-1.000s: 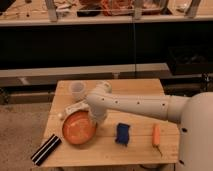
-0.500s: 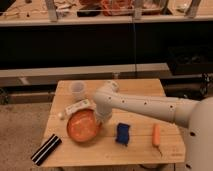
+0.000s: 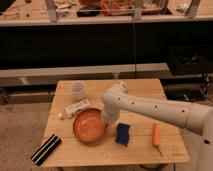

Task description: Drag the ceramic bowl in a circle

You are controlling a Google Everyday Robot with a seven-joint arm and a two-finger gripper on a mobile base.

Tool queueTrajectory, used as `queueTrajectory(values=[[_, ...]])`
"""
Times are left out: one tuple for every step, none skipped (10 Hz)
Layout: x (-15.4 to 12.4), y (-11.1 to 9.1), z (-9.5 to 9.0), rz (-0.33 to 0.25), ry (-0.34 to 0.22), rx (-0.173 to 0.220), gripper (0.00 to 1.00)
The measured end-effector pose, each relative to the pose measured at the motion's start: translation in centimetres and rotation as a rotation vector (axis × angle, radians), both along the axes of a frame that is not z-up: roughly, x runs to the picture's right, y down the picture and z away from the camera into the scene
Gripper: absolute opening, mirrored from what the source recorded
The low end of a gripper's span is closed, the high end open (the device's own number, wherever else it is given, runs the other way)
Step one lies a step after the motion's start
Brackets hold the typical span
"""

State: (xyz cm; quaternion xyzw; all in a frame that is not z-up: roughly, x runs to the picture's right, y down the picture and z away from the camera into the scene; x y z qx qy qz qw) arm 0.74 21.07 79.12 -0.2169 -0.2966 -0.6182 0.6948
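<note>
The ceramic bowl (image 3: pixel 90 125) is wide, shallow and orange with a paler speckled inside. It sits on the wooden table (image 3: pixel 145 152), left of centre. My white arm reaches in from the right and bends down to the bowl's right rim. The gripper (image 3: pixel 106 121) is at that rim, touching or just over it, and is mostly hidden by the wrist.
A translucent white cup (image 3: pixel 78 90) stands at the back left. A white packet (image 3: pixel 77 108) lies just behind the bowl. A blue object (image 3: pixel 122 134) lies right of the bowl, an orange carrot-like item (image 3: pixel 156 135) further right. A black striped bar (image 3: pixel 46 149) overhangs the front left corner.
The bowl has slid to the right, and the arm's wrist has moved with it.
</note>
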Motion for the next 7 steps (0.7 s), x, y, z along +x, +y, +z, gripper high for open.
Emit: queueTrajectory(values=[[-0.2,0.6,-0.5,-0.009,-0.006,-0.001,0.01],[-0.4,0.9,-0.8,-0.02,-0.016,-0.002,0.01],[-0.5,0.9,-1.0,-0.028,-0.022,-0.001,0.01],[-0.8,1.1,-1.2,-0.038,-0.029,-0.002,0.01],[-1.1,1.3,-1.3,-0.049,-0.034,-0.001,0.01],[-2.1,1.4,-1.3,-0.07,-0.05,0.004,0.01],[-3.8,1.6,-1.4,-0.096,-0.069,0.008,0.01]])
